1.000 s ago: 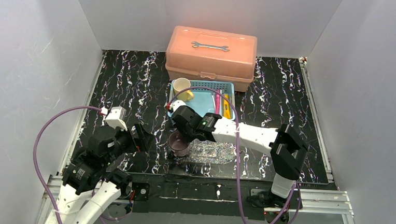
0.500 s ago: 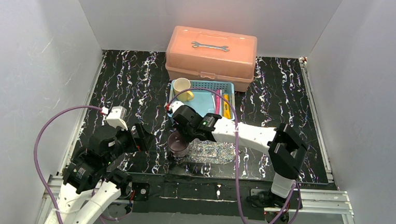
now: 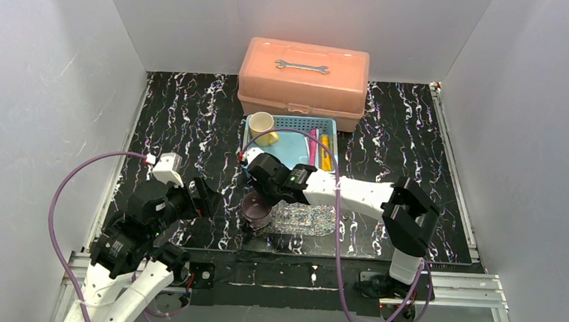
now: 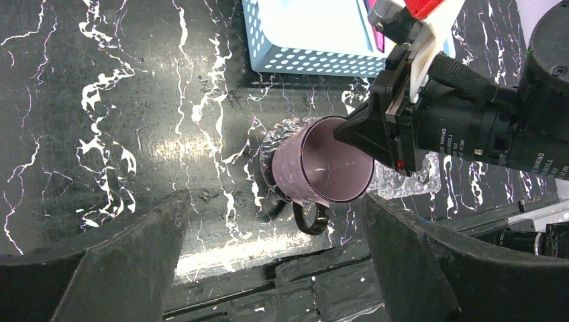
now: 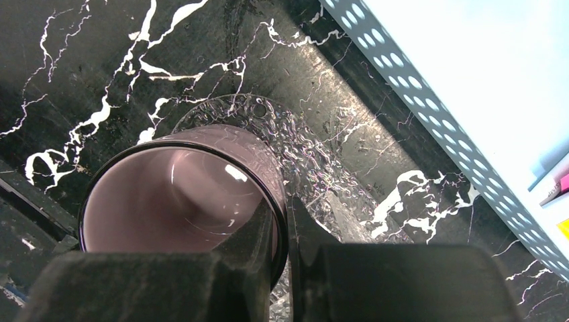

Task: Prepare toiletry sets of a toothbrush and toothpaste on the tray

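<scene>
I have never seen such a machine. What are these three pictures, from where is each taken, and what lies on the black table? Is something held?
Two robot arms stand at the near table edge. The wide picture looks down from above; the other two come from a camera on each wrist. The right gripper pinches the rim of a purple mug at the left end of the clear tray. The left gripper is open and holds nothing. Behind are a blue basket with a yellow mug, a magenta tube and a yellow tube, and a salmon toolbox with a wrench on top.
</scene>
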Available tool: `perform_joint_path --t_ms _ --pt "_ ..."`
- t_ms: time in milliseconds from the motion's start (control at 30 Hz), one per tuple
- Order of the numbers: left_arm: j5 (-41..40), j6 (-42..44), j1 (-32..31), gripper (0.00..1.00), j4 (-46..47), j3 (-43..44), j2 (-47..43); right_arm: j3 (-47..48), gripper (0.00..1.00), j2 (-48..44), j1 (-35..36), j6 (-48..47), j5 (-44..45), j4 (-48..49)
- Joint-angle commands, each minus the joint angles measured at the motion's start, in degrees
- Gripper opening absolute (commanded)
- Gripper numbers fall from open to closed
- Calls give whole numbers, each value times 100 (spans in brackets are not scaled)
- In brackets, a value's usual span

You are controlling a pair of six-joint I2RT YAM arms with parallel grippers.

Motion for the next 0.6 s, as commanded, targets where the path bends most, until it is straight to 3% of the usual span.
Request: perform_joint_path --t_ms 0,567 --pt "-67 7 -15 99 -53 62 31 41 1 0 -23 106 -14 428" --pt "-56 2 -11 99 -53 61 67 -144 4 -26 -71 195 176 562"
